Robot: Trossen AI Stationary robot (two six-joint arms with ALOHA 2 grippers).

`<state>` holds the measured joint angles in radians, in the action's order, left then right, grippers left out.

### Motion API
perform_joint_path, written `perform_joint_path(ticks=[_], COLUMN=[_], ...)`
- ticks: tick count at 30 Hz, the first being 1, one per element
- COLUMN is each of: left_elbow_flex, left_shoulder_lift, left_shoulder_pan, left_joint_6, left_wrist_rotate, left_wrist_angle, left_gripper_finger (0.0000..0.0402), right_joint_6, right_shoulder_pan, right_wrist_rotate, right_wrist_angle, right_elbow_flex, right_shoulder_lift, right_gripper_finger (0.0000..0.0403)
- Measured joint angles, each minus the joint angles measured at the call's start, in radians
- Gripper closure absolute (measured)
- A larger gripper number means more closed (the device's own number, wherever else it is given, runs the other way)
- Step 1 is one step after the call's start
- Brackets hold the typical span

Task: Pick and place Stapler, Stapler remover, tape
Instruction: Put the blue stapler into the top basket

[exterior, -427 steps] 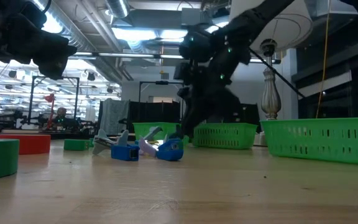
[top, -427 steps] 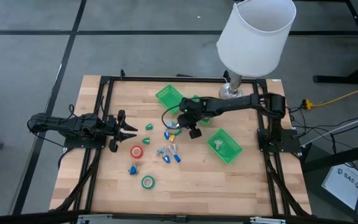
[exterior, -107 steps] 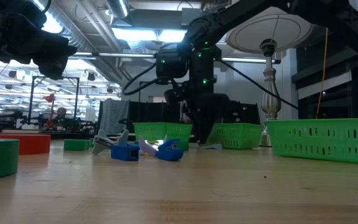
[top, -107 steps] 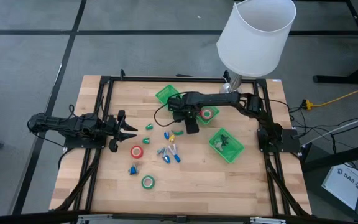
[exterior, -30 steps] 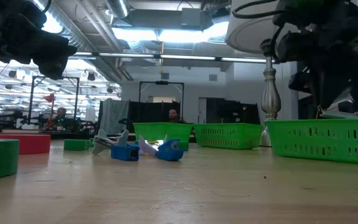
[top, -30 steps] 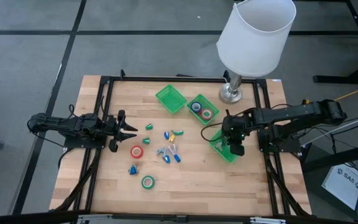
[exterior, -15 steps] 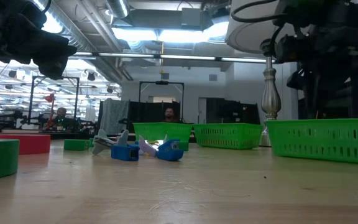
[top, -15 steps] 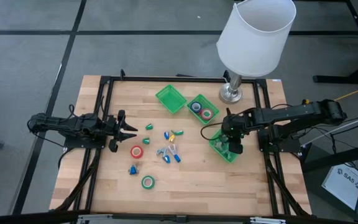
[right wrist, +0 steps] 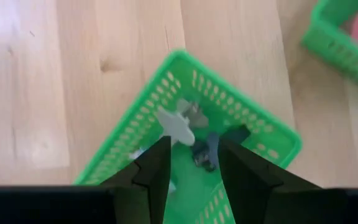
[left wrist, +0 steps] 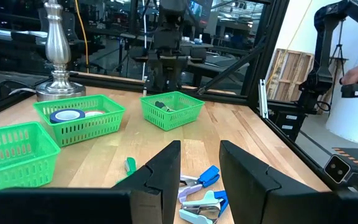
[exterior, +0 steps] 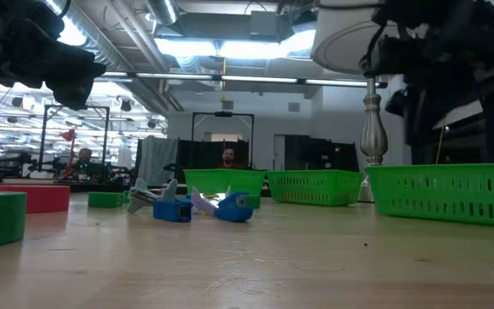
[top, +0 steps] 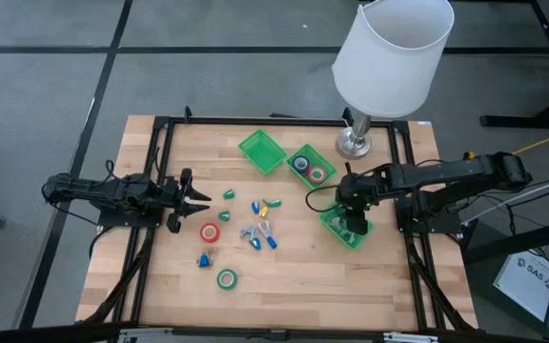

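from above, the right gripper (top: 354,227) hangs over a green basket (top: 335,227) and hides what is in it. the right wrist view shows inside: a pale staple remover (right wrist: 178,127) and a dark one (right wrist: 207,151) lie there, and the fingers are apart, holding nothing. the left gripper (top: 198,197) waits by the table's left edge, fingers apart and empty, near a red tape roll (top: 210,232).

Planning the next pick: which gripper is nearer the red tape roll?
Left. The left gripper sits just beside the red tape roll; the right gripper hangs over a green tray across the table.
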<state>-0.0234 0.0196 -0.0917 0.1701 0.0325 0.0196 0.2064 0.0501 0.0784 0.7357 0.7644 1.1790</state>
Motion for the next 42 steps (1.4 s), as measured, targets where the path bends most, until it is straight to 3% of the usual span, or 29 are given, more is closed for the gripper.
perform_joint_path(ticks=[15, 30, 36, 42], left_elbow_flex=[0.0, 0.0, 0.0, 0.0], left_shoulder_lift=[0.0, 0.0, 0.0, 0.0], left_shoulder_pan=[0.0, 0.0, 0.0, 0.0], left_joint_6=[0.0, 0.0, 0.0, 0.0], left_wrist_rotate=[0.0, 0.0, 0.0, 0.0], left_wrist_angle=[0.0, 0.0, 0.0, 0.0], left_gripper_finger=[0.0295, 0.0295, 0.0295, 0.0295], right_joint_6=[-0.158, -0.27, -0.219, -0.113], right_shoulder_pan=[-0.001, -0.114, -0.12, -0.108], right_wrist_rotate=[-0.131, -0.131, -0.121, -0.009], right_wrist_angle=[-0.058, -0.424, -0.546, -0.676], right_elbow_flex=[0.148, 0.151, 0.151, 0.151], right_shoulder_lift=[0.0, 0.09, 0.191, 0.278], right_gripper_finger=[0.0266, 0.0266, 0.0266, 0.0266])
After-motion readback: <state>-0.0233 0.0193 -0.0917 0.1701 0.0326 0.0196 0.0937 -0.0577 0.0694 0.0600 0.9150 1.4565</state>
